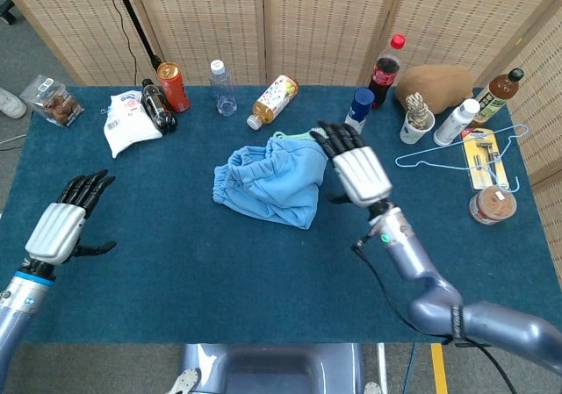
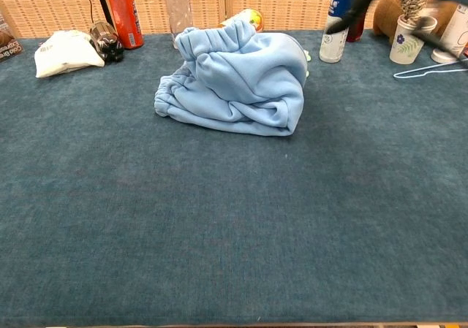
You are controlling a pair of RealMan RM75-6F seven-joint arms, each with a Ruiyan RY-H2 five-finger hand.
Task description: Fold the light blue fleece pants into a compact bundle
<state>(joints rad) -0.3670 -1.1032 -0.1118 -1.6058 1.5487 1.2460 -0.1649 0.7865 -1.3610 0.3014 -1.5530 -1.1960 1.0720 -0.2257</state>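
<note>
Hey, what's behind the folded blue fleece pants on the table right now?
Behind the light blue fleece pants, a mint green comb pokes out, mostly hidden by the fabric. Farther back lies a tipped yellow bottle. Anything beneath the bundle cannot be seen.

Fleece pants soft, matt; table cloth felt-like; arm glossy metal.
</note>
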